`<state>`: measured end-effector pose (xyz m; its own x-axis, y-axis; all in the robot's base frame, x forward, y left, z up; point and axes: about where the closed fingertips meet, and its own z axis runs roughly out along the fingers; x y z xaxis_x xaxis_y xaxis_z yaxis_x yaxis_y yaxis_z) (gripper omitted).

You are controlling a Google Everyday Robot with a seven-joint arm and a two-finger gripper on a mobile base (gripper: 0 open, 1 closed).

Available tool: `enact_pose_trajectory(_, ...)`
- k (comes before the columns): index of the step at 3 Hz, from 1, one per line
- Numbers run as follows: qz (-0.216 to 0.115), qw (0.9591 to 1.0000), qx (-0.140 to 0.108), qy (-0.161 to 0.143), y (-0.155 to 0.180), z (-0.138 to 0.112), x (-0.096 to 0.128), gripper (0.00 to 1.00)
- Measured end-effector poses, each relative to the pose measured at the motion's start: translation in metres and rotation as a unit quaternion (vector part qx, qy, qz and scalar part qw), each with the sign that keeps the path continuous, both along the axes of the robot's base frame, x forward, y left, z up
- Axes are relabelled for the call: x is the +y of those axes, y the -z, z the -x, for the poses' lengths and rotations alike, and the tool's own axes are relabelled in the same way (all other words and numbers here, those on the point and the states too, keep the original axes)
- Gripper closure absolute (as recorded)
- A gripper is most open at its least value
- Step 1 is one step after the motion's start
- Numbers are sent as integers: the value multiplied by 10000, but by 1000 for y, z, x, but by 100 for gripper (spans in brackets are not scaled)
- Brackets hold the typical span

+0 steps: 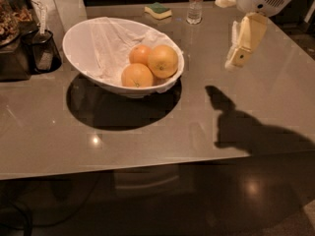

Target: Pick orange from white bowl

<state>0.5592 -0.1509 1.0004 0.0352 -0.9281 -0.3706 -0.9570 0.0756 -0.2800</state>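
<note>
One glossy grey table (147, 141), dark floor (162, 205) below. Three fruits in one white bowl (78, 33): the orange (162, 60) by its right rim, two smaller oranges (137, 75) beside. One bottle (196, 4), one sponge (158, 10). Gripper (230, 31) hangs far right, claw spread, empty.

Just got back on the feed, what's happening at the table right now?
The pick has not happened yet. The gripper hangs in the air over the right side of the table, well to the right of the white bowl, and carries nothing. The orange, the largest of three, sits at the bowl's right end beside a white cloth, pressed against the two smaller oranges.
</note>
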Motion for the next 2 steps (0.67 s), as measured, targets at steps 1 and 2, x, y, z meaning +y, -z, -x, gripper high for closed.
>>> enact_pose_trajectory(1,-52,9998,55,-196,12,-35,21,0)
enact_pose_trajectory(2,-86,9998,4,-191,12,-39,23,0)
